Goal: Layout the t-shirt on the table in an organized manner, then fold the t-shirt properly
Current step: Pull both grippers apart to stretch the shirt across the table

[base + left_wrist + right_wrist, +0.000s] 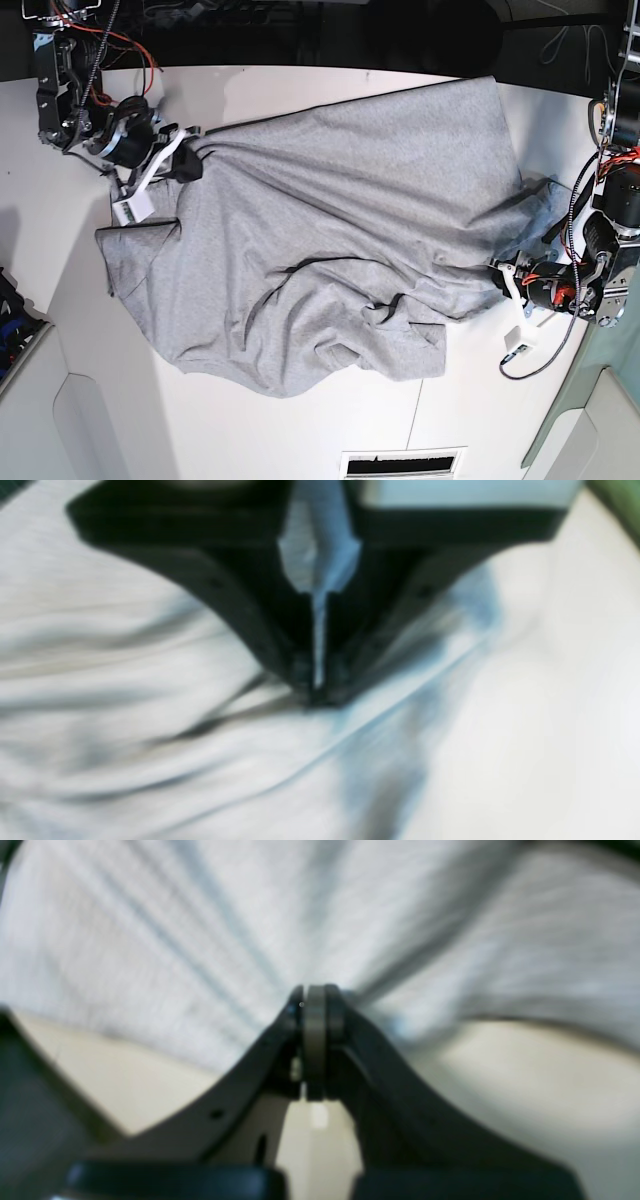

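The right claw point(315, 1005) is seen pressed together on a bunched edge of the t-shirt point(330, 230), with creases fanning out from the pinch. The left claw point(317, 690) is met at its tips by gathered cloth, and only a thin slit shows between its jaws; whether the fabric is gripped or being let go cannot be told through the blur.

Between the two claws the t-shirt is stretched across the middle of the white bench point(250, 430), in the base view from the upper left corner to the right edge. It is spread only roughly: deep wrinkles run across it, the lower hem is rumpled into a heap near the left claw, and a sleeve lies loose at the left side. The laying-out is judged to be partly done, and no fold has yet been made.

No lettering, brand or label can be read on the visible side of the cloth.
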`<state>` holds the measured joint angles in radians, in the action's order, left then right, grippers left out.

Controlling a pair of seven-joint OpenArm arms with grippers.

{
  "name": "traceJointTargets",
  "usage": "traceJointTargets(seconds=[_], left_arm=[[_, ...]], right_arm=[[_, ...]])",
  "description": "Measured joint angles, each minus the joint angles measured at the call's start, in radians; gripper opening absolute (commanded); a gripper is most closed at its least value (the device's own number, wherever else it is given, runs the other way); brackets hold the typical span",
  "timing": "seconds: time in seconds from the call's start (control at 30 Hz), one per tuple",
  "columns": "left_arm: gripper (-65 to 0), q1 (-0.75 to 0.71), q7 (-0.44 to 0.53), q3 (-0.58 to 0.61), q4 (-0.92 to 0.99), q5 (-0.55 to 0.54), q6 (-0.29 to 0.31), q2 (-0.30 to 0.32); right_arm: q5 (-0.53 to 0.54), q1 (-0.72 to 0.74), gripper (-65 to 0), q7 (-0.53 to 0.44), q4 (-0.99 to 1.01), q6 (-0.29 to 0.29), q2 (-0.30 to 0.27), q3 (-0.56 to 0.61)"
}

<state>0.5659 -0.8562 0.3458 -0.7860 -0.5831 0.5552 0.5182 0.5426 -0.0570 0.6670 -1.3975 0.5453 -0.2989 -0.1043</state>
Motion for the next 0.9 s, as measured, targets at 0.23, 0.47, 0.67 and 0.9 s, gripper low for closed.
traceJointTargets(seconds=[0.23,0.47,0.67,0.9], left_arm=[[-47.2,-0.001,-0.078,0.002,-0.119,-0.257,0.064,0.053],[-47.2,-0.072,-0.131,0.002,-0.232,-0.343,0.104,0.097],[-47.2,-0.183,-0.151,0.001,-0.343,-0.392,0.131,0.116],[-47.2,-0.315,-0.154,-0.066,-0.429,-0.378,0.132,0.113]], right_arm=[[0.000,0.000,-65.0,0.101,-0.003,-0.074,-0.005,-0.280],[0.011,0.002,-39.6,0.025,0.073,-0.074,-0.011,-0.341],[0.020,0.067,-39.6,-0.085,0.262,-0.100,-0.015,-0.343],[0.026,0.152,-40.3,-0.068,0.340,-0.044,0.023,-0.346]])
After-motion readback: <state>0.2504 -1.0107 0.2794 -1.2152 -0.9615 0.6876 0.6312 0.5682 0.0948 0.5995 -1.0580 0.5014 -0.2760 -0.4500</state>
